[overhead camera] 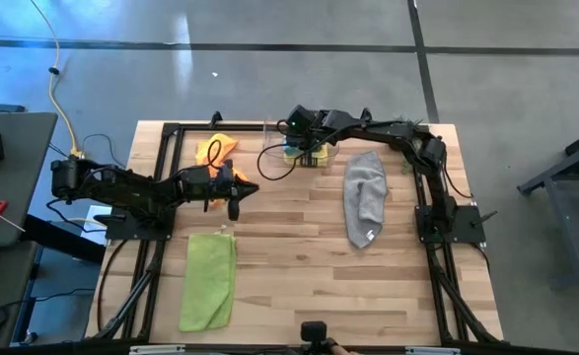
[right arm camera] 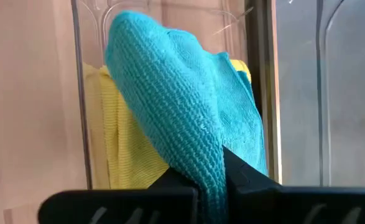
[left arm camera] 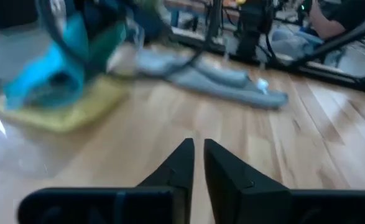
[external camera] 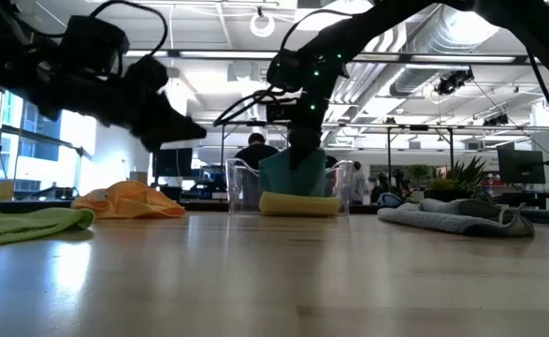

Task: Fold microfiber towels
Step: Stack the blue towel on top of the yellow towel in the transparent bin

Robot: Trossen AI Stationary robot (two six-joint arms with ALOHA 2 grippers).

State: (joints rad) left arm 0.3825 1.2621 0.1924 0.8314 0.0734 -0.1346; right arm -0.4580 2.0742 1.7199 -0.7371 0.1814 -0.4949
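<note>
Pinching the soft teal cloth [right arm camera: 188,118] over the clear plastic bin [overhead camera: 311,153], the right hand [overhead camera: 307,146] is clamped shut; left hand [overhead camera: 234,207] hangs nearly together, holding nothing.

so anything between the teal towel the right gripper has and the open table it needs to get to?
Yes. The right gripper, shut on the teal microfiber towel, still has it inside the clear plastic bin; the bin walls surround it, so it must lift clear first. The yellow towel lies underneath.
</note>
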